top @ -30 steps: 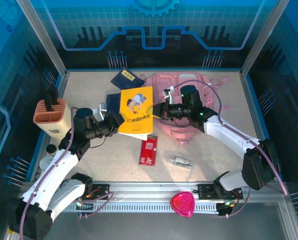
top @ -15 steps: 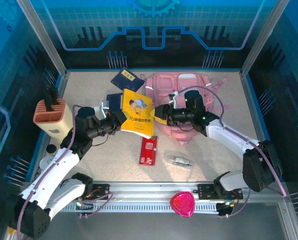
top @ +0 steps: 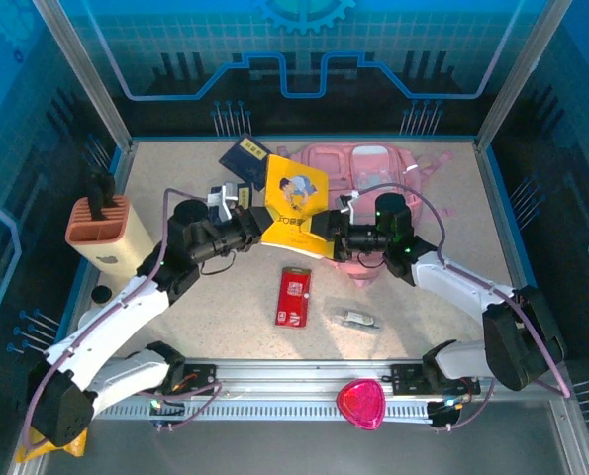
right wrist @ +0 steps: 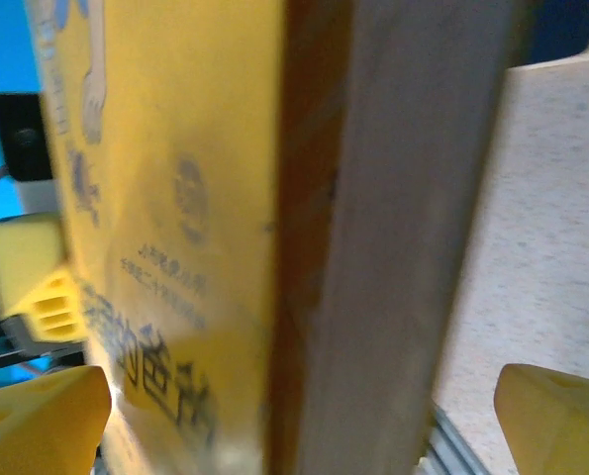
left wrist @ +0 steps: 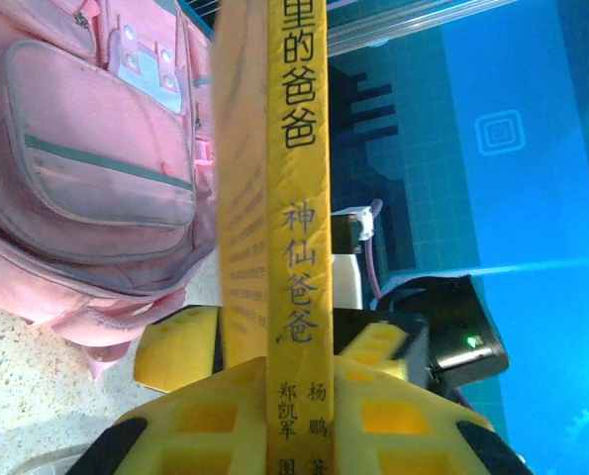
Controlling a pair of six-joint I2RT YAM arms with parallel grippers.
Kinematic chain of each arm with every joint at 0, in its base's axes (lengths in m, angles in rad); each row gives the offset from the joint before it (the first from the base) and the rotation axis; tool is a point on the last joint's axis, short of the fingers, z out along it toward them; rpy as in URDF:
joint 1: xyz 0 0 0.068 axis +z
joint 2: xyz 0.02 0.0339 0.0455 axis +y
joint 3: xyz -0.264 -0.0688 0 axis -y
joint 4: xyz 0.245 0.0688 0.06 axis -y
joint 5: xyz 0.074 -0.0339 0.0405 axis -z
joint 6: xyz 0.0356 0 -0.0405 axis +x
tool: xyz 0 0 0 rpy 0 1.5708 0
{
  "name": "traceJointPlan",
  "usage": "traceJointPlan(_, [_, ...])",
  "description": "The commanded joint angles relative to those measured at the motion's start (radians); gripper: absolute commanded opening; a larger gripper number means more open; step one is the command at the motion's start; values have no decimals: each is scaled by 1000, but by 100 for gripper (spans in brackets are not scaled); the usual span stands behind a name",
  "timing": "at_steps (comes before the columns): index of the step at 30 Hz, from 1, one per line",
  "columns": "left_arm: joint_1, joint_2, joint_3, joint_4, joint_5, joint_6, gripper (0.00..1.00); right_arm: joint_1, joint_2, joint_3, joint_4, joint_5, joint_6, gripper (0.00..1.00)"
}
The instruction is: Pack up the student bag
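The left gripper (top: 258,224) is clenched on one end of a yellow book (top: 292,203), holding it roughly flat above the tabletop (top: 423,317). In its wrist view the spine runs up from between the fingers. Facing it, the right gripper (top: 324,230) is released, its fingers spread wide on either side of the book without pinching it.

Just beyond both grippers the student bag (top: 373,168) lies on the tabletop. Whether its main compartment is open I cannot tell. The book is lifted but not yet inside.

Nearer than the grippers, a red packet (top: 293,295) and a small clear item (top: 355,318) lie unpacked. A dark blue booklet (top: 245,155) lies beyond the left gripper. Most of the packing looks left to do.
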Motion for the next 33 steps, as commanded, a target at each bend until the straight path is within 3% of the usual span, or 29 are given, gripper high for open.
traceJointPlan(1, [-9,-8,70,35,-37,46,0,-21,-48,-24,243,-57,132,100])
traceJointPlan(8, [-13,-35,53,-131,-121,123,0,-51,-132,-12,119,-42,53,80])
traceJointPlan(14, [-37,-37,4,-68,-126,112,0,-64,-186,-12,-9,12,-67,63])
traceJointPlan(22, [-112,25,52,-27,-149,149,0,-63,-153,-29,9,-1,-42,49])
traceJointPlan(33, [-125,55,62,-54,-171,179,0,-88,-219,13,-285,44,-237,7])
